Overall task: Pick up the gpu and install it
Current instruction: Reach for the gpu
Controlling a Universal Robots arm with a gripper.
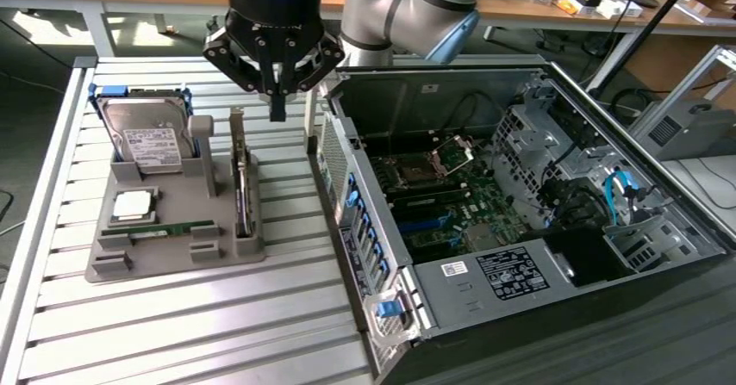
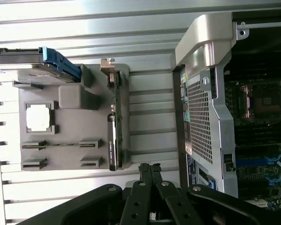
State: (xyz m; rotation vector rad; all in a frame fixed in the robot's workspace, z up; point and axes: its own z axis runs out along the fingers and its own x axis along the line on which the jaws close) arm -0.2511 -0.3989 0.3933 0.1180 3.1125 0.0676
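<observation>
Broadly, we see a slatted tabletop (image 1: 172, 325) carrying an open case (image 1: 506, 273) on the exterior view's right and a grey holder (image 1: 172, 260) on its left. Our gripper (image 1: 276, 108) hangs above the gap between them, its fingers pressed together on nothing. We find the gpu (image 1: 241, 197) standing on edge in the holder's slot nearest the case, untouched, close to the gripper.

The desk (image 1: 172, 316) is ribbed, pale brushed metal; the holder (image 1: 161, 260) matt grey plastic; the computer case (image 1: 460, 297) bare sheet metal; the tool (image 1: 277, 109) matt black.
</observation>
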